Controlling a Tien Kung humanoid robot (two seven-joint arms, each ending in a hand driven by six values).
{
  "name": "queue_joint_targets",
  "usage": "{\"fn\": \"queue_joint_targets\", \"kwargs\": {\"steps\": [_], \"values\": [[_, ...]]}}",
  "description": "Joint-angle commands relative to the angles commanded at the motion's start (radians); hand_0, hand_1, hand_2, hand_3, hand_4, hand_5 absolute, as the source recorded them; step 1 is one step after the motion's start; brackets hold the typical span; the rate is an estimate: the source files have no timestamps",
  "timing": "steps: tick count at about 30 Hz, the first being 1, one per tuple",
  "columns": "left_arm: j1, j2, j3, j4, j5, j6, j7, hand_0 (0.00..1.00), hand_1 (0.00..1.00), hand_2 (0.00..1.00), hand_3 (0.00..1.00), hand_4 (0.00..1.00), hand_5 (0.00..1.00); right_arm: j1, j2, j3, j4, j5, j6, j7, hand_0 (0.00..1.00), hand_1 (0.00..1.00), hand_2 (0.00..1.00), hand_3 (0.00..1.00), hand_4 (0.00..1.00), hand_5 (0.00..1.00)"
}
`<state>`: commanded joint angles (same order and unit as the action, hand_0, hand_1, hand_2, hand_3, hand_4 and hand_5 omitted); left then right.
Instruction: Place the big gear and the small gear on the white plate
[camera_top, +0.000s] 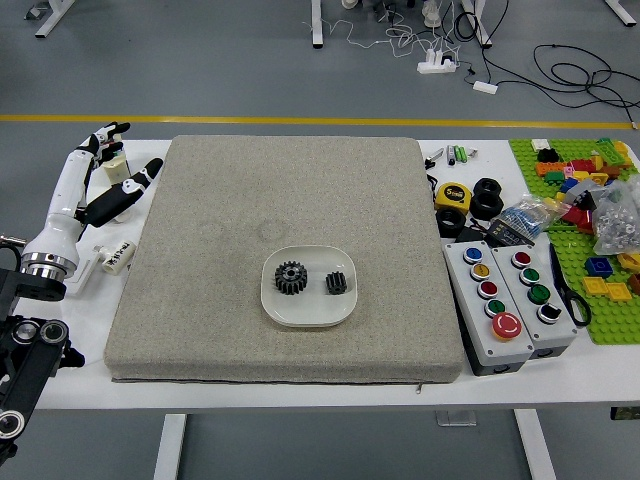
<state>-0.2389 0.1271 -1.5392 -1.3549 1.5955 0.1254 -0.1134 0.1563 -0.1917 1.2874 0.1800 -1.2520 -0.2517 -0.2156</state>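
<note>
My left hand (138, 158) is over the table's left side, well to the left of the plate, its fingers spread and holding nothing. The white plate (309, 315) lies on the grey mat. On it rest the big black gear (291, 278), at the left, and the small black gear (336, 283), at the right, a gap between them. My right hand is out of view.
The grey mat (230, 220) covers the table's middle. Left of it lie white fittings (119, 257), partly behind my left hand. To the right are a tape measure (453, 196), black rolls, button boxes (488, 308), scissors and a green board (612, 318) with bricks.
</note>
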Motion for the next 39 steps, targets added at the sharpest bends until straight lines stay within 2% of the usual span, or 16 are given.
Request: {"fn": "queue_joint_targets", "kwargs": {"steps": [1,2,3,5,11,18,39], "values": [[0.010,-0.001,-0.022,-0.010,-0.052,-0.027,-0.004,0.806,0.807,0.925,0.832,0.853,0.911,0.001,0.000,-0.003,0.000,0.004,0.000,0.001,0.656,0.669,0.751,0.561,0.755,0.608],[0.013,-0.001,-0.027,-0.012,-0.091,-0.034,-0.005,0.806,0.807,0.925,0.832,0.853,0.911,0.001,0.000,-0.003,0.000,0.005,0.000,0.001,0.656,0.669,0.751,0.561,0.755,0.608],[0.020,-0.004,-0.044,-0.021,-0.130,-0.051,-0.005,0.819,0.815,0.923,0.835,0.866,0.998,0.001,0.000,-0.006,0.000,0.006,0.000,0.001,0.655,0.670,0.751,0.562,0.754,0.607],[0.028,-0.009,-0.062,-0.030,-0.214,-0.066,-0.006,0.819,0.815,0.923,0.835,0.866,0.998,0.001,0.000,-0.007,0.000,0.007,0.000,0.001,0.655,0.670,0.751,0.562,0.754,0.607],[0.046,-0.023,-0.093,-0.044,-0.446,-0.074,-0.009,0.818,0.818,0.926,0.837,0.867,0.982,-0.003,0.000,-0.009,0.000,0.002,0.002,-0.001,0.657,0.670,0.750,0.561,0.754,0.607],[0.063,-0.036,-0.109,-0.047,-0.443,-0.085,-0.007,0.821,0.818,0.926,0.835,0.871,0.998,-0.010,0.003,-0.009,0.000,-0.008,0.004,-0.003,0.657,0.670,0.750,0.561,0.754,0.610],[0.085,-0.037,-0.131,-0.056,-0.405,-0.119,0.002,0.828,0.815,0.925,0.832,0.886,0.998,-0.010,0.004,-0.018,0.000,0.005,0.003,-0.001,0.656,0.669,0.748,0.561,0.753,0.613]]}}
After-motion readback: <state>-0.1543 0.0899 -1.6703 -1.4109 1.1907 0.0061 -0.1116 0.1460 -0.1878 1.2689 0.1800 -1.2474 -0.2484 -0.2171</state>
